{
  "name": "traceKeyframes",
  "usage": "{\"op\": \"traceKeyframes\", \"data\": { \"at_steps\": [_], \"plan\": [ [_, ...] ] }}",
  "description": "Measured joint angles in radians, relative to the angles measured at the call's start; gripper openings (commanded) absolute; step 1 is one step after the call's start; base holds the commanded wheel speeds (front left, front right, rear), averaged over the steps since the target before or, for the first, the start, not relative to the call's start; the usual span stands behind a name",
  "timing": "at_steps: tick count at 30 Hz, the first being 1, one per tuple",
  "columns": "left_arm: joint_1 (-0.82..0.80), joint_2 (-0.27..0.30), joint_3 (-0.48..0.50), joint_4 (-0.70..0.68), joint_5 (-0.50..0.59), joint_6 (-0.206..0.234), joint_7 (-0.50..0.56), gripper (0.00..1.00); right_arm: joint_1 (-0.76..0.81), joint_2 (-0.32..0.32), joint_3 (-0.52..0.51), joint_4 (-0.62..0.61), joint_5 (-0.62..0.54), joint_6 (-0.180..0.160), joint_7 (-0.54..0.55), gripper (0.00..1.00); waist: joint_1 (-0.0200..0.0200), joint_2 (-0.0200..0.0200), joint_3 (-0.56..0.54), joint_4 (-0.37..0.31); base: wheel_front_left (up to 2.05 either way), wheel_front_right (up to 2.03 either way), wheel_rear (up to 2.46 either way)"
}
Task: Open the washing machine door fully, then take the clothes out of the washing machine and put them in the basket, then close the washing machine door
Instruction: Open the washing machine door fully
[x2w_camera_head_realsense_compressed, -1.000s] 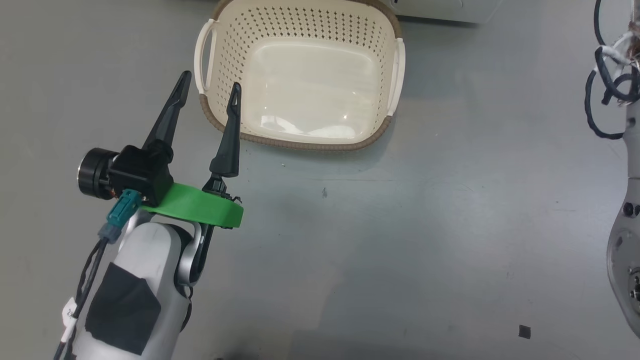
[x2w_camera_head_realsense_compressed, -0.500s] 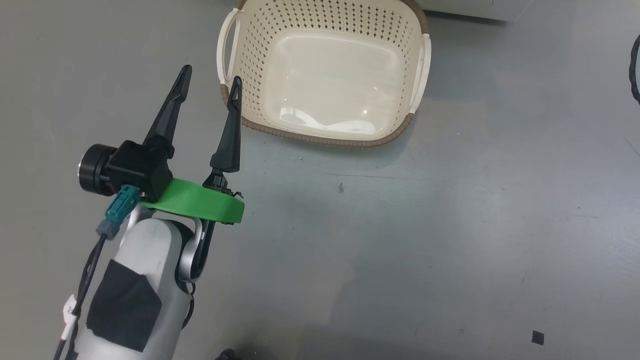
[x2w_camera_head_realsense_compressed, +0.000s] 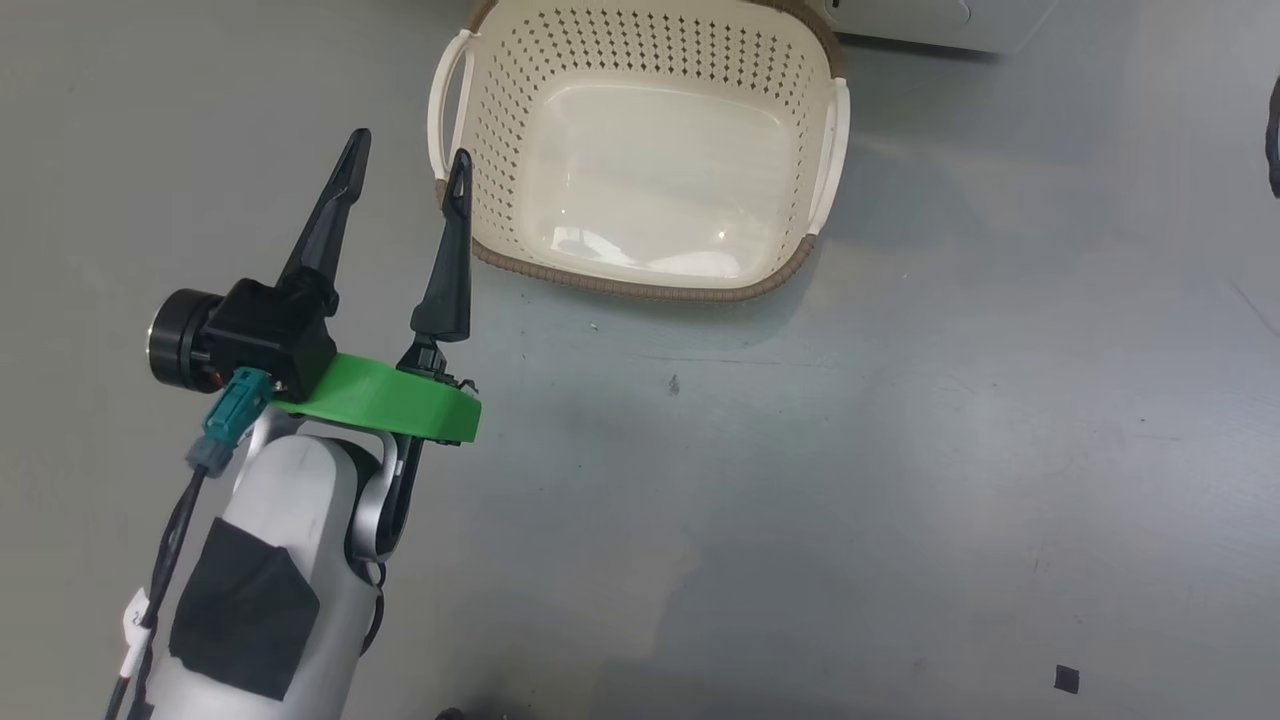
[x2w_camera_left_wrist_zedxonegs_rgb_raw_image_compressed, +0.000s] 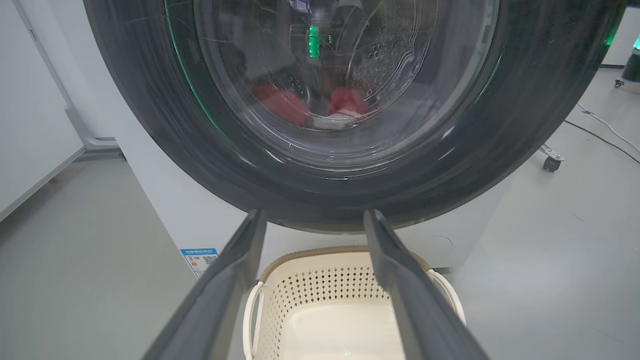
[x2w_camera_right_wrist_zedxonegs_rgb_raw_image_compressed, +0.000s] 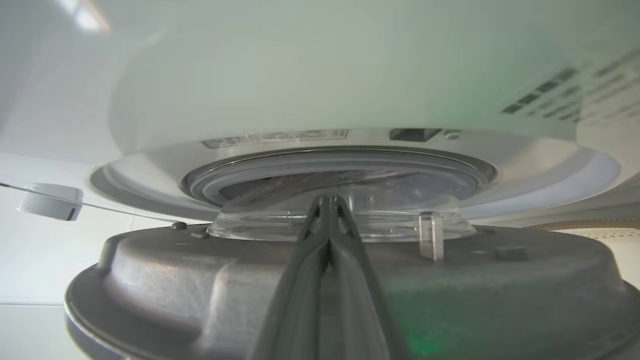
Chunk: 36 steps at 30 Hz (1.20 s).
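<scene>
Turns head camera and right gripper slightly; leaves cream perforated plastic basket (x2w_camera_head_realsense_compressed: 640, 292) empty, far centre. Holds left gripper (x2w_camera_head_realsense_compressed: 410, 148) spread, empty; right gripper (x2w_camera_right_wrist_zedxonegs_rgb_raw_image_compressed: 327, 200) pinched shut behind ajar glossy black round washing machine door (x2w_camera_left_wrist_zedxonegs_rgb_raw_image_compressed: 150, 130). Leaves red fabric clothes (x2w_camera_left_wrist_zedxonegs_rgb_raw_image_compressed: 287, 106) inside.

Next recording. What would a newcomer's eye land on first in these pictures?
The black-rimmed washing machine door looms in the left wrist view, red clothes behind its glass. In the head view the cream basket sits empty on the floor, the open left claw beside it. The right claw, shut, points across the door's grey inner side.
</scene>
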Motion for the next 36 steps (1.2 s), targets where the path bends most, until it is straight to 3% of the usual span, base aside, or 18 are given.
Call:
{"op": "traceKeyframes", "data": {
  "at_steps": [18, 36],
  "plan": [
    [0.007, -0.002, 0.010, 0.043, 0.012, -0.006, 0.000, 1.00, 0.130, 0.051, 0.044, 0.020, 0.059, 0.052, 0.168, 0.00, 0.0000, 0.0000, -0.089, -0.039, 0.00, 0.00, 0.00],
    [0.090, -0.002, 0.012, 0.100, 0.017, -0.013, 0.000, 1.00, 0.351, 0.113, 0.085, -0.020, 0.122, 0.061, 0.277, 0.00, 0.0000, 0.0000, -0.221, -0.052, 0.00, 0.00, 0.00]
  ]
}}
